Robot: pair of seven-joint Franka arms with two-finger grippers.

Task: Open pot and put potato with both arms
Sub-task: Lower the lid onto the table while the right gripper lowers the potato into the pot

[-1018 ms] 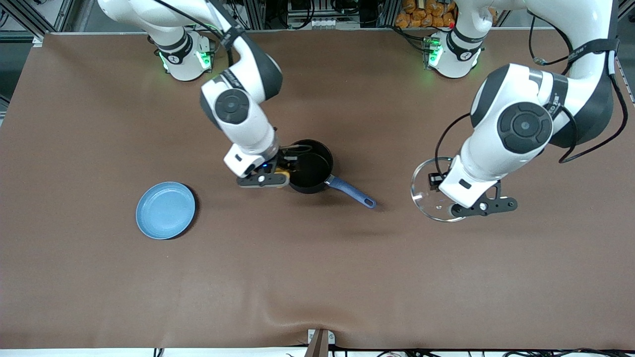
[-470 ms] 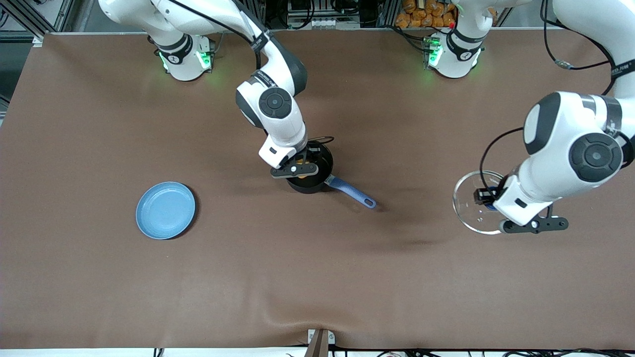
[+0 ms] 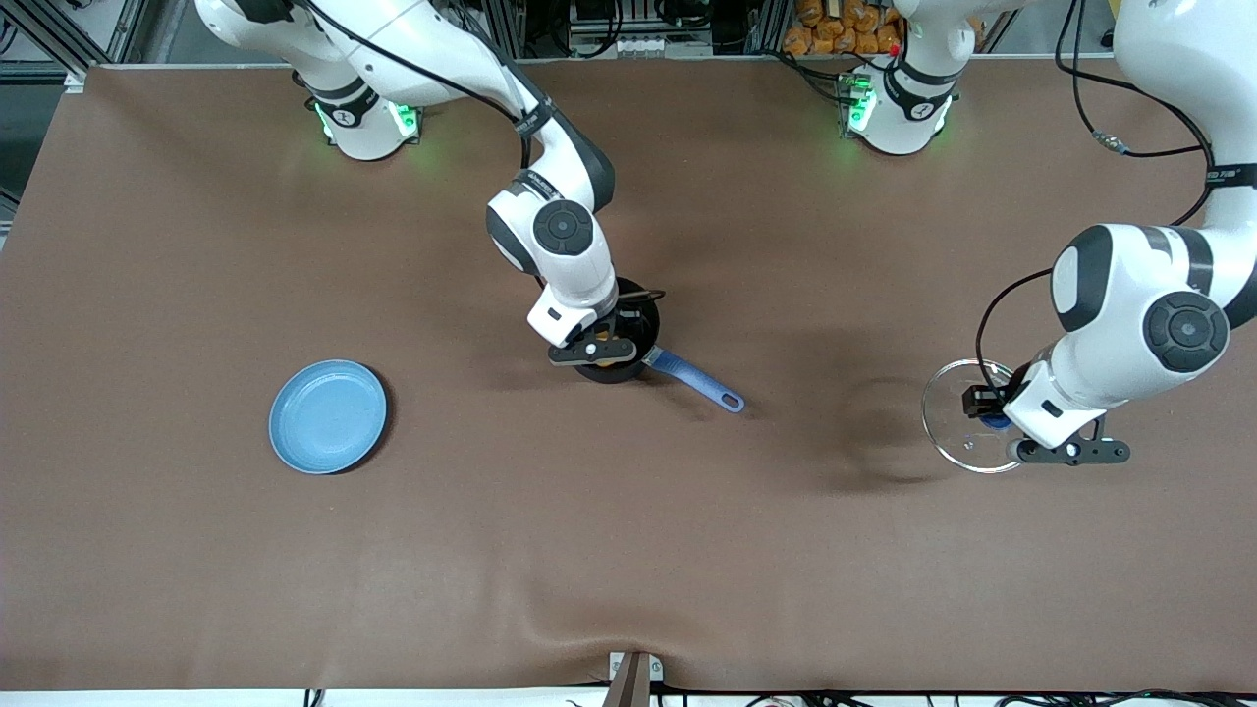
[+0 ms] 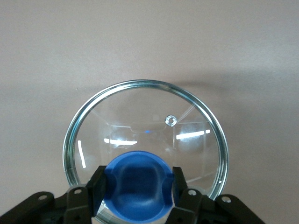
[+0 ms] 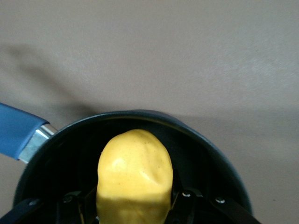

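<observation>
The black pot [image 3: 643,319] stands lidless mid-table, its blue handle [image 3: 692,379] pointing mostly toward the lid's side. My right gripper [image 3: 599,351] hangs over the pot's mouth, shut on the yellow potato [image 5: 134,177]. In the right wrist view the potato sits above the dark inside of the pot [image 5: 140,116]. My left gripper [image 3: 992,419] is shut on the blue knob [image 4: 138,184] of the clear glass lid [image 4: 145,121]. It holds the lid [image 3: 957,432] low over the table at the left arm's end.
A flat light-blue plate [image 3: 327,416] lies on the brown table toward the right arm's end, nearer the front camera than the pot. The pot's handle sticks out toward the lid's side.
My right gripper carried the potato from beside the pot to over its mouth. My left gripper carried the lid away from the pot toward the left arm's end.
</observation>
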